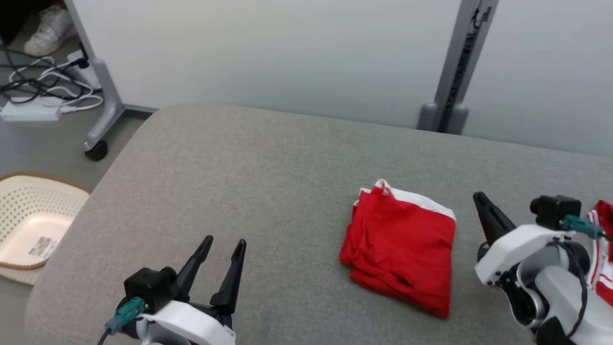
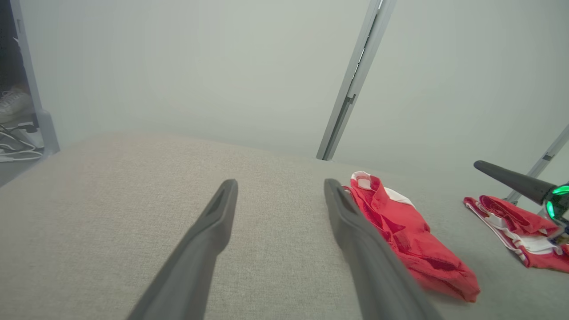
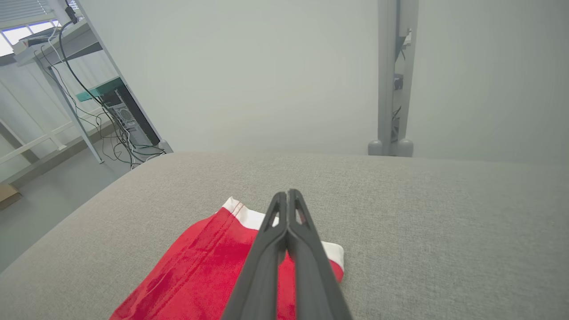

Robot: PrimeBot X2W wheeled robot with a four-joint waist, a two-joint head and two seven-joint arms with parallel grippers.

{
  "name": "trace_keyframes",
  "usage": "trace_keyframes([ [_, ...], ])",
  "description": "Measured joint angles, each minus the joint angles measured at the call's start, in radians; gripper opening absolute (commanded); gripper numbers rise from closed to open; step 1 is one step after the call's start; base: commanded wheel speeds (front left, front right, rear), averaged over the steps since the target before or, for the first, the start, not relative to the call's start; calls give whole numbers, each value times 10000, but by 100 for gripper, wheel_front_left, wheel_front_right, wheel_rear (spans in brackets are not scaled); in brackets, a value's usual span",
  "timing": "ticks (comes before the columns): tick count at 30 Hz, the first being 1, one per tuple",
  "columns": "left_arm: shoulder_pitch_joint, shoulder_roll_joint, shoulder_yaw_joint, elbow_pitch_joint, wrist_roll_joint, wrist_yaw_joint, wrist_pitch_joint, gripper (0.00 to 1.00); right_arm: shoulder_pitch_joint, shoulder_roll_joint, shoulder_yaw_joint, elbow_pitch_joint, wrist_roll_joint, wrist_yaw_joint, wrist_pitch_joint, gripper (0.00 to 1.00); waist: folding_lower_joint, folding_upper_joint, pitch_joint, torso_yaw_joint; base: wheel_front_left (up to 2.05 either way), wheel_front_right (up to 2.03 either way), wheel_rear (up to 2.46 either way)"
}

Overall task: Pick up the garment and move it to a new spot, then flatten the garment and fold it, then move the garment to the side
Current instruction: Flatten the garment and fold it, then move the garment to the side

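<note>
Right gripper [image 1: 477, 197]: fingers pressed together, empty, tips just beside garment's far right corner. Left gripper [image 1: 224, 240]: fingers spread wide, empty, near cushion [image 1: 268, 182] front edge, well apart to garment's left. Garment [image 1: 402, 244]: folded, red, white band along far edge, right of cushion centre, long axis roughly far-to-front. Right arm nearer; probably only shift aside left to do. Second garment [image 1: 604, 249] at cushion right edge.
</note>
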Motion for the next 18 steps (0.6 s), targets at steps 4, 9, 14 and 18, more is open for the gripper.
trace_keyframes([
  [4, 59, 50, 36, -104, -12, 86, 4, 100, 686, 19, -535, -334, -244, 0, 0, 62, 0, 0, -196, -295, 0, 0, 0],
  [9, 204, 115, 33, -217, -29, 134, 46, 100, 1405, 251, -1080, -623, -537, 0, 0, 100, 0, 0, -346, -596, 0, 0, 0],
  [14, 198, 188, -25, -307, -10, 174, 77, 100, 1575, 412, -1354, -566, -577, 0, 0, 100, 0, 0, -327, -578, 0, 0, 0],
  [18, 194, 219, -90, -324, 63, 174, 73, 100, 1598, 694, -1442, -52, -73, 0, 0, 100, 0, 0, -300, -391, 0, 0, 0],
])
